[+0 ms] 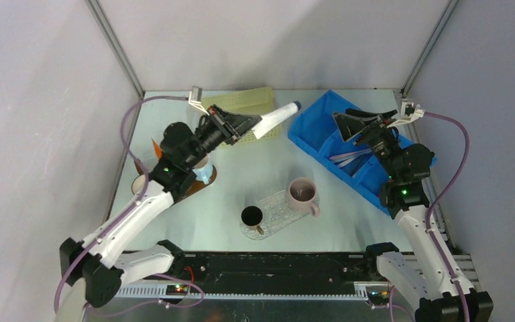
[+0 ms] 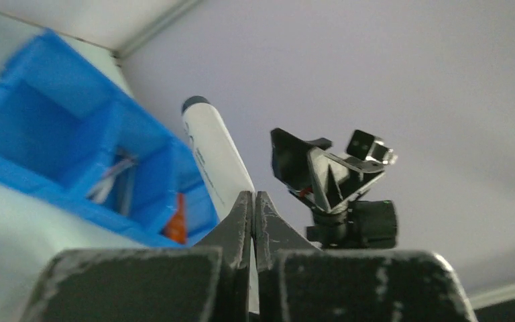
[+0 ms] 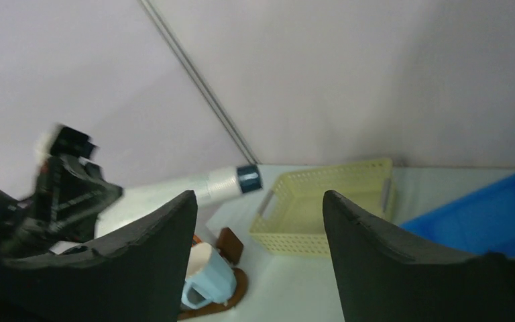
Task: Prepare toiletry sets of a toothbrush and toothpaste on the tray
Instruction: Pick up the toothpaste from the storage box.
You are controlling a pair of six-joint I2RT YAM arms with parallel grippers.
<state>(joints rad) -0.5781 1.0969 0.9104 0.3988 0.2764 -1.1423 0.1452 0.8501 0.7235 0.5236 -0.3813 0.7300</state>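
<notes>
Overhead, the left gripper (image 1: 256, 125) pinches the flat end of a white toothpaste tube (image 1: 278, 117), held in the air near the tabletop's (image 1: 255, 171) far edge, just beside the yellow basket (image 1: 241, 102). I judge the step to be carrying this tube to a tray. The right gripper (image 1: 350, 125) hangs spread and empty over the blue bin (image 1: 312, 137) at the far right corner, where pale toothbrushes (image 1: 349, 159) lie. A clear tray (image 1: 278, 211) near the middle of the near edge bears a pink mug (image 1: 302, 193) and a dark mug (image 1: 251, 216). The next move calls for lowering the tube onto a tray, clear of the mugs, before letting go. From the left wrist, the fingers press together on the tube, and an orange tube (image 2: 177, 226) shows in a bin compartment. From the right wrist, wide fingers frame the tube, the basket and a light blue mug (image 3: 204, 282) on a brown tray (image 3: 236, 285) by the left edge. The tabletop is pale and faintly glossy; plain grey walls (image 1: 255, 40) with metal corner posts (image 1: 114, 47) enclose it.
</notes>
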